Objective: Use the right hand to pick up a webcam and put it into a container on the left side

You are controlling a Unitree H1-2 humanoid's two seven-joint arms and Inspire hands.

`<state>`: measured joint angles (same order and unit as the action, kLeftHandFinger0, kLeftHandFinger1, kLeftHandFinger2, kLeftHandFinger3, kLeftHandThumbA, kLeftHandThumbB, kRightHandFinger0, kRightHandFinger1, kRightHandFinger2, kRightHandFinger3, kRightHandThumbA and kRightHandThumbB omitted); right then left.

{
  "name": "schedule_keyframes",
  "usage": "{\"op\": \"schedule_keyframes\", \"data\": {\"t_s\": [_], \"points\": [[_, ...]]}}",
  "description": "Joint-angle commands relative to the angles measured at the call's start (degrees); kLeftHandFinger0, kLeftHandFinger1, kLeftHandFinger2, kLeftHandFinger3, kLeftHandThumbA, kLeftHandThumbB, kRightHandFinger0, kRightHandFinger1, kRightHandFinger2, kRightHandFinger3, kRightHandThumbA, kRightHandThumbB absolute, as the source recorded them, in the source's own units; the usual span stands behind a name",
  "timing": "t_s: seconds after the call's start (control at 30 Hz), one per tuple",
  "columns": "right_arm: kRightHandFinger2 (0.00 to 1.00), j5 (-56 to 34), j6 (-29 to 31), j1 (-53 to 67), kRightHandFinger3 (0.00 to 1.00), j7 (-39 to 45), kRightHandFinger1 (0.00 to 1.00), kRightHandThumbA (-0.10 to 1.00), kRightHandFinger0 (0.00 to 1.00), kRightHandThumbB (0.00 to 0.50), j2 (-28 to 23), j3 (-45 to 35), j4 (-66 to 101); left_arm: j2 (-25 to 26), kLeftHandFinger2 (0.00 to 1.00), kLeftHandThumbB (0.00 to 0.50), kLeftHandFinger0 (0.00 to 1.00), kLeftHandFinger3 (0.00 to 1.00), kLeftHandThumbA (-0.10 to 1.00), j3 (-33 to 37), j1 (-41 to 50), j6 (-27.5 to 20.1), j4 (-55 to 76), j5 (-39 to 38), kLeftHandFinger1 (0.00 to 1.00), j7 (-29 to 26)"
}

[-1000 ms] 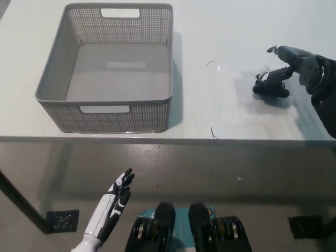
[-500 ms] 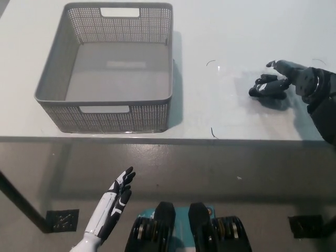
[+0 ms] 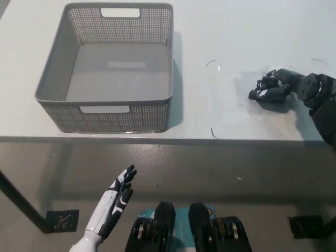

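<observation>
Webcam (image 3: 265,90): small, black, on white table (image 3: 231,37), far right, well apart from grey mesh container (image 3: 105,118).
Right robot hand (image 3: 289,84): fingers curled onto webcam; firm grip not confirmed.
Left robot hand (image 3: 113,202): open, idle, below table edge.
Risk judged: shallow hold, webcam slipped or knocked during lift.
Writing: none legible.

No legible text or labels anywhere.
</observation>
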<state>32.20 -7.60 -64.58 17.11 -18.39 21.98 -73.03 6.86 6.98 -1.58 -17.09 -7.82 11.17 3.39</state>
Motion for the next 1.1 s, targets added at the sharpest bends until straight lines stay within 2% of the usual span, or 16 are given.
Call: {"op": "schedule_keyframes", "data": {"t_s": [0.0, 0.23, 0.27, 0.3, 0.33, 0.37, 0.4, 0.43, 0.47, 0.5, 0.53, 0.57, 0.6, 0.8, 0.9, 1.07], "points": [[1.0, -1.6, 1.6, -2.3, 1.0, -2.0, 1.0, 0.65, 1.0, 0.5, 0.2, -0.3, -1.9, 0.7, 1.0, 0.125, 1.0, 1.0, 1.0, 0.2, -1.6, -1.7, 1.4, 0.8, 1.0, -0.1], [1.0, -3.5, 1.0, -2.2, 1.0, -0.7, 1.0, 0.54, 1.0, 0.5, 0.5, -1.0, -4.7, 0.6, 1.0, 0.123, 1.0, 1.0, 1.0, 0.2, -1.7, -1.9, 1.2, 0.4, 1.0, 0.1], [1.0, -3.2, 1.5, -2.2, 1.0, -1.0, 1.0, 0.5, 0.88, 0.441, 0.4, -0.6, -5.3, 0.6, 1.0, 0.12, 1.0, 1.0, 1.0, 0.2, -1.7, -2.1, 1.1, 0.5, 1.0, 0.0], [1.0, -3.4, 1.8, -2.3, 1.0, -1.8, 0.82, 0.4, 0.69, 0.372, 0.2, -0.8, -5.5, 0.6, 1.0, 0.118, 1.0, 1.0, 1.0, 0.2, -2.2, -2.1, 0.9, 0.5, 1.0, 0.0], [0.63, -4.1, 1.9, -2.3, 1.0, -4.7, 0.46, 0.16, 0.36, 0.299, 0.1, -1.6, -5.5, 0.7, 1.0, 0.118, 1.0, 1.0, 1.0, 0.1, -2.9, -1.7, 1.0, 0.6, 1.0, 0.1], [0.61, -4.9, 2.5, -1.9, 0.79, -7.9, 0.58, -0.07, 0.47, 0.275, 0.1, -2.7, -5.3, 0.7, 1.0, 0.118, 1.0, 1.0, 1.0, 0.1, -3.1, -1.6, 1.0, 0.6, 1.0, 0.2], [0.71, -4.9, 3.3, -1.5, 0.64, -9.9, 0.74, -0.09, 0.65, 0.256, 0.0, -2.9, -5.2, 0.8, 1.0, 0.119, 1.0, 1.0, 1.0, 0.1, -3.1, -1.6, 1.0, 0.7, 1.0, 0.1], [0.65, -5.0, 4.3, -1.3, 0.45, -12.6, 0.69, -0.1, 0.64, 0.212, -0.1, -3.6, -5.1, 0.9, 1.0, 0.122, 1.0, 1.0, 1.0, 0.1, -3.5, -1.7, 0.8, 0.8, 1.0, 0.1], [0.23, -5.5, 5.6, -0.8, 0.09, -16.1, 0.28, -0.1, 0.25, 0.127, -0.1, -4.5, -5.1, 0.9, 1.0, 0.123, 1.0, 1.0, 1.0, 0.1, -3.5, -1.7, 0.7, 0.9, 1.0, 0.0], [0.2, -5.9, 6.9, -0.5, 0.28, -18.2, 0.1, -0.1, 0.01, 0.158, -0.2, -5.2, -5.0, 0.9, 1.0, 0.123, 1.0, 1.0, 1.0, 0.1, -3.7, -1.7, 0.7, 1.0, 1.0, 0.0], [0.49, -6.5, 8.2, -0.2, 0.49, -19.9, 0.23, -0.1, 0.0, 0.162, -0.3, -6.1, -4.9, 0.9, 1.0, 0.126, 1.0, 1.0, 1.0, 0.1, -3.7, -1.6, 0.7, 1.0, 1.0, 0.0], [0.68, -7.1, 8.8, 0.0, 0.66, -21.1, 0.36, -0.1, 0.0, 0.177, -0.4, -6.8, -4.9, 0.9, 1.0, 0.129, 1.0, 1.0, 1.0, 0.1, -3.7, -1.4, 0.8, 0.9, 1.0, 0.1], [0.77, -7.7, 10.3, 0.3, 0.69, -22.9, 0.5, -0.1, 0.1, 0.159, -0.5, -7.6, -4.7, 0.8, 1.0, 0.132, 1.0, 1.0, 1.0, 0.1, -3.7, -1.3, 0.8, 0.6, 1.0, 0.2], [0.82, -9.1, 14.0, 0.6, 0.78, -27.2, 0.47, -0.1, 0.04, 0.17, -0.8, -10.2, -4.3, 0.8, 1.0, 0.127, 1.0, 1.0, 1.0, 0.1, -3.6, -1.7, 0.5, 0.9, 1.0, 0.0], [0.75, -10.5, 15.1, 0.2, 0.74, -29.4, 0.4, -0.1, 0.0, 0.174, -1.0, -12.1, -3.8, 0.9, 1.0, 0.135, 1.0, 1.0, 1.0, 0.2, -3.6, -1.7, 0.4, 0.6, 1.0, 0.2], [0.75, -14.1, 16.7, -1.2, 0.72, -31.4, 0.38, -0.1, 0.0, 0.154, -0.9, -16.9, -1.8, 0.9, 1.0, 0.131, 1.0, 1.0, 1.0, 0.2, -3.5, -1.4, 0.6, 0.9, 1.0, 0.1]]}}
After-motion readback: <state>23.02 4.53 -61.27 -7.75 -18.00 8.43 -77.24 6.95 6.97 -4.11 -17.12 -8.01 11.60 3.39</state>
